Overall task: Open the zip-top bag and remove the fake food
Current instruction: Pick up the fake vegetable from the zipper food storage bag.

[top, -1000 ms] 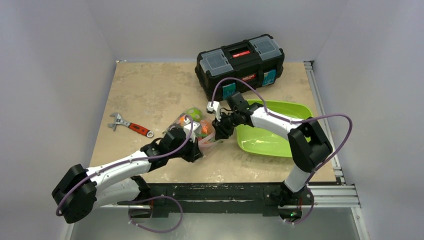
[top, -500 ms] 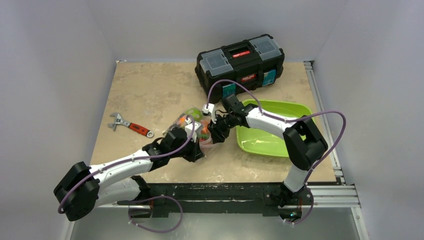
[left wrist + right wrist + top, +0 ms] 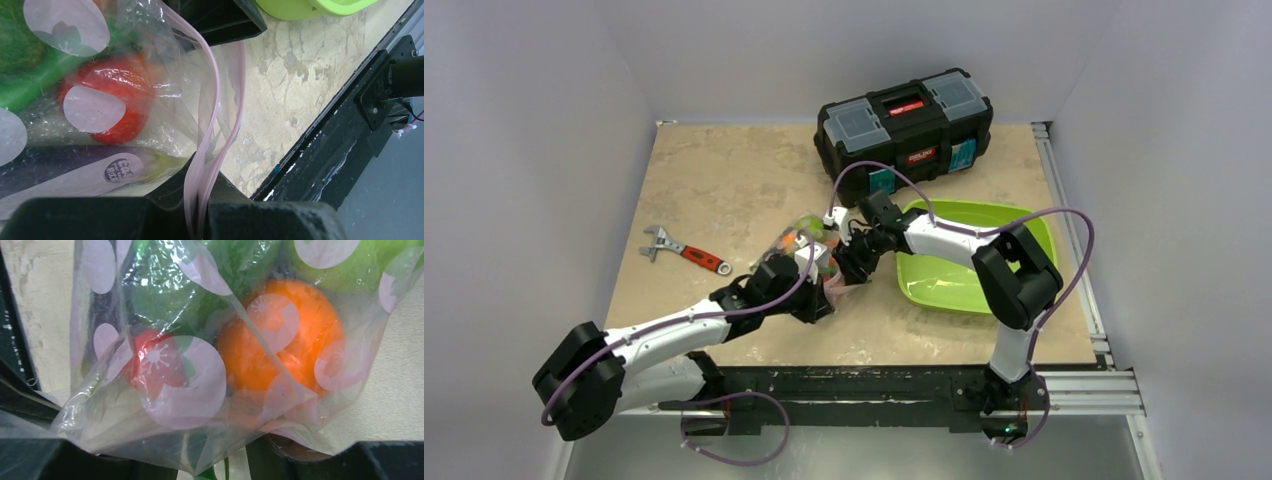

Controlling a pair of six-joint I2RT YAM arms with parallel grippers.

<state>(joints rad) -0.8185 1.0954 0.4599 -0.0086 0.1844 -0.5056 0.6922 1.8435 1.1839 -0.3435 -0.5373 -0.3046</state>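
Clamping left hand (image 3: 200,220) on zip-top bag (image 3: 165,115) strip | long axis far-to-near, mouth nearest | right hand (image 3: 212,462) apart

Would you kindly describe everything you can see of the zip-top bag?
The zip-top bag is clear, crinkly plastic printed with pale round spots, lying on the table between the arms. Its pinkish zip strip is parted into two bands, pinched in the left fingers. The right fingers stand apart at its mouth. Orange, red, green and purple fake food sits inside.
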